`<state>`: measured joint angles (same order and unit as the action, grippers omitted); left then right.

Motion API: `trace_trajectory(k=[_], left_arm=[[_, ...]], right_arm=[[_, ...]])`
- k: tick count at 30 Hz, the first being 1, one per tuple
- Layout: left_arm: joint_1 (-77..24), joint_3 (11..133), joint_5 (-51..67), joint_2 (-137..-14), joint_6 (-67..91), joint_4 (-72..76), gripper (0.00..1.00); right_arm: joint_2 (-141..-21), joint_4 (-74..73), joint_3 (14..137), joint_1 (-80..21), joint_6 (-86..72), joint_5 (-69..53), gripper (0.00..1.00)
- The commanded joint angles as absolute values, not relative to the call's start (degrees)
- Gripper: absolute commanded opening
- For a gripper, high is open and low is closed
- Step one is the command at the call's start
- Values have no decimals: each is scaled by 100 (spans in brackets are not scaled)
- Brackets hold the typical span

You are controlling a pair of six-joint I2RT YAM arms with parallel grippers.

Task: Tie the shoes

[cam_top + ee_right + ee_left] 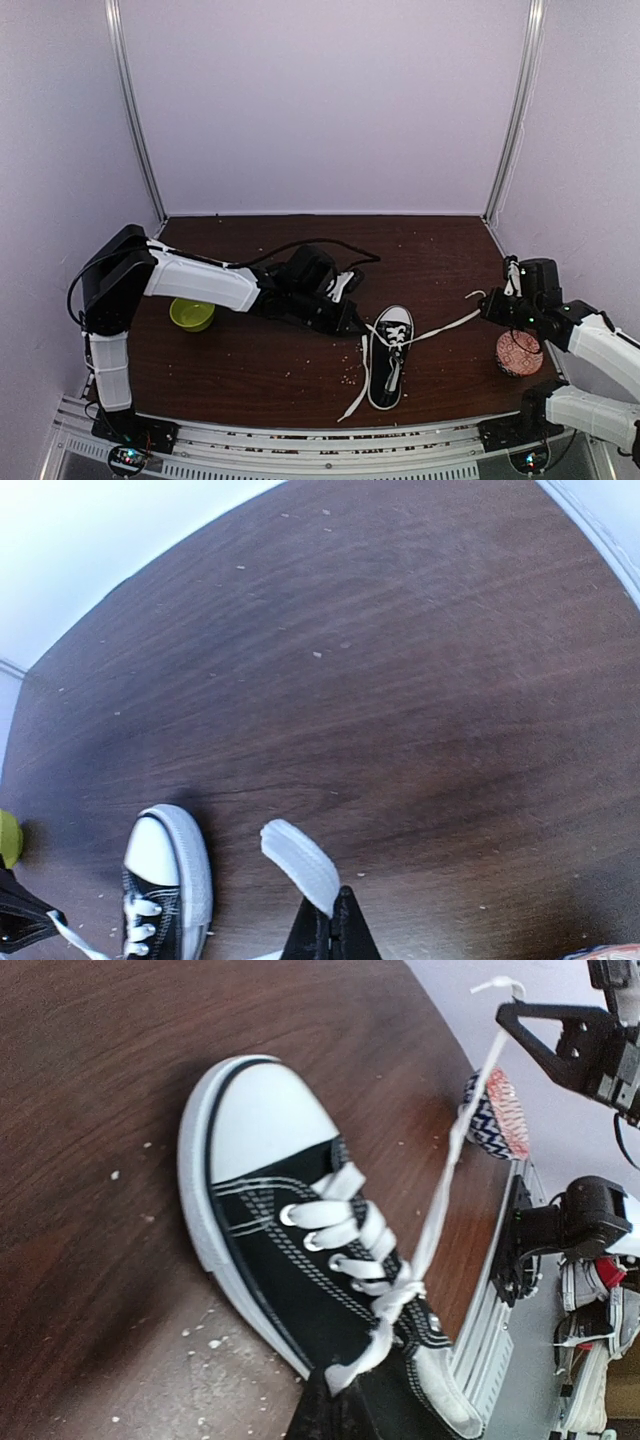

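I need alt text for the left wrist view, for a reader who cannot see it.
A black sneaker with a white toe cap stands on a brown table, one white lace stretched tight to the right gripper at the upper right. The left gripper, at the bottom edge, pinches the other lace end.

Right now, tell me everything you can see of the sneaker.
The sneaker is black canvas with white rubber sole, toe cap and laces, upright on the table, toe toward the back wall. Untied: the left gripper pinches one lace strand, the right gripper holds another taut.
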<state>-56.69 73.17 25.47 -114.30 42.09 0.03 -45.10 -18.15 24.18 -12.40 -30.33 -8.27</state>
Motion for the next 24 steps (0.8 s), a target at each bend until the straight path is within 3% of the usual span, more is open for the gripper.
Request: trace_trajectory(k=[1, 12, 14, 16, 17, 21, 24], left_arm=[[-5832, 7405, 2705, -11107, 3678, 613, 0], [-6015, 7326, 2643, -11018, 3514, 738, 0], [-6030, 7302, 2591, -11000, 3507, 734, 0], [-6040, 7280, 2558, -10987, 3506, 722, 0], [-6043, 7278, 2550, -10986, 3499, 714, 0], [-6056, 7277, 2529, -10970, 3511, 697, 0], [-6064, 7290, 2524, -10932, 3530, 709, 0]], right_arm=[[-4530, -1902, 3271, -1781, -3038, -1014, 0], [-5940, -831, 4610, -4037, -3721, -334, 0], [-6221, -753, 4687, -4132, -3877, -254, 14], [-6427, -673, 4644, -4131, -3946, -222, 42], [-6494, -707, 4615, -4131, -3923, -185, 50], [-6279, -836, 4243, -4102, -3725, 252, 71], [-5927, -643, 3821, -4055, -3329, 128, 78]])
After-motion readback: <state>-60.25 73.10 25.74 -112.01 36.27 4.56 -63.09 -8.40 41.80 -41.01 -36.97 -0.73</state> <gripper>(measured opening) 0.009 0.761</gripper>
